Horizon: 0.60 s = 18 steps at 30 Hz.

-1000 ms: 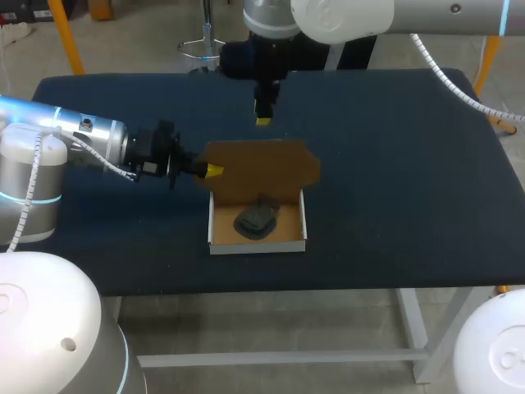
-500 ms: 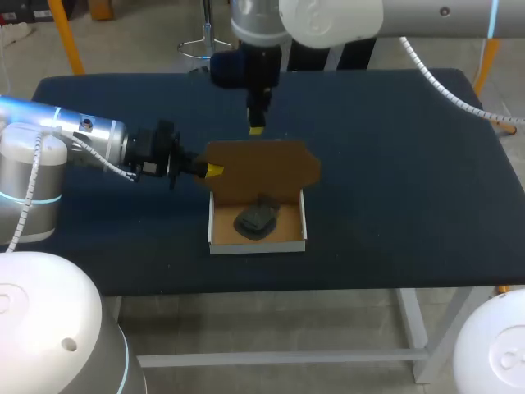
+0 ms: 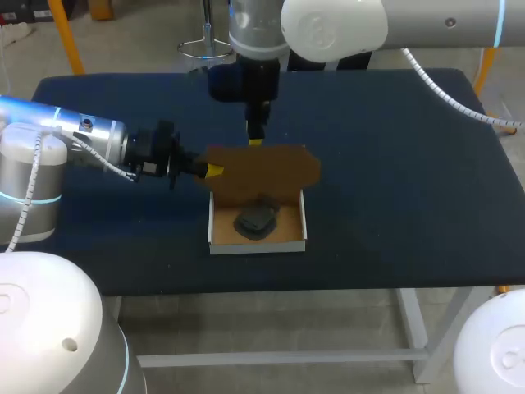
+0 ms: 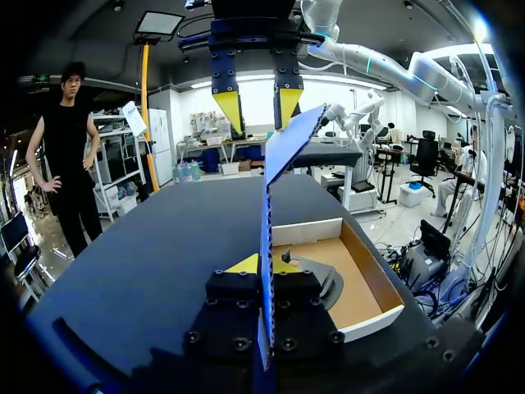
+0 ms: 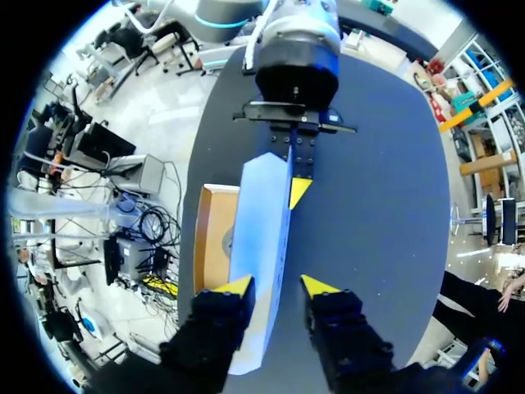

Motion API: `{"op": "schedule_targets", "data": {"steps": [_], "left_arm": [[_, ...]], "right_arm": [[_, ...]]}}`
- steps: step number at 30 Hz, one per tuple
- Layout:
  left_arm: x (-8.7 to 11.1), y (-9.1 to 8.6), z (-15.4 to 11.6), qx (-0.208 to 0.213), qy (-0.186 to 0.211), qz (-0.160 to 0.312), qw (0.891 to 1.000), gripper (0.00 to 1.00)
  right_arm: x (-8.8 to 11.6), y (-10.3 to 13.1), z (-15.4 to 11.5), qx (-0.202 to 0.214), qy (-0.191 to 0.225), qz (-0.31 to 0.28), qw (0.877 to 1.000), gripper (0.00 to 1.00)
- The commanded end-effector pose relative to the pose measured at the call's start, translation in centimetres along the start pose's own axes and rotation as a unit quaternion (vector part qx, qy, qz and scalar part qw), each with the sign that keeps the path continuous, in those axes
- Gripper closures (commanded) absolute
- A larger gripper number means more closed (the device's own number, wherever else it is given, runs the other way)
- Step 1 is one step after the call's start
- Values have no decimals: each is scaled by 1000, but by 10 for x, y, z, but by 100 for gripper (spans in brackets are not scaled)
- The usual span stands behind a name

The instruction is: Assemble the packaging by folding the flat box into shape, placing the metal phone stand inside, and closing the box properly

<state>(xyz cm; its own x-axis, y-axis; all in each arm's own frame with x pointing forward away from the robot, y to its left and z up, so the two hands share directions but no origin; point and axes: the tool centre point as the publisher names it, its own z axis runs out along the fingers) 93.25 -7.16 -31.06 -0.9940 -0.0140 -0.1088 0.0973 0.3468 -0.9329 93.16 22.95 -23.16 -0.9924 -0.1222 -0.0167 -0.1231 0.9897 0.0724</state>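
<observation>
the box (image 3: 257, 243) is sitting in the middle of the frame, with the phone stand (image 3: 256, 218) lying inside it. its lid (image 3: 267, 168) is standing upright. the left gripper (image 3: 213, 171) is pinching the lid's left edge, clamped on it. the right gripper (image 3: 255, 141) is hovering at the lid's top edge, fingers apart with that edge between them. the lid is looking light, thin and easy to crease, so pressing gently near the top edge is probably suiting it better than squeezing hard.

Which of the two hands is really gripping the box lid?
The left hand: it is shut on the lid at its side edge, holding it upright. The right hand is open and only straddles the lid's top edge.
</observation>
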Motion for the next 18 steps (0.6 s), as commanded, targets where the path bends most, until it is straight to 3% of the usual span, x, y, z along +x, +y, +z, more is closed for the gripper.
{"op": "schedule_targets", "data": {"steps": [1,18], "left_arm": [[1,3,1,0,1,0,1000,100],[1,3,1,0,1,0,1000,100]], "right_arm": [[8,-2,2,-3,-5,-1,1000,60],[15,-5,17,6,1,9,1000,55]]}}
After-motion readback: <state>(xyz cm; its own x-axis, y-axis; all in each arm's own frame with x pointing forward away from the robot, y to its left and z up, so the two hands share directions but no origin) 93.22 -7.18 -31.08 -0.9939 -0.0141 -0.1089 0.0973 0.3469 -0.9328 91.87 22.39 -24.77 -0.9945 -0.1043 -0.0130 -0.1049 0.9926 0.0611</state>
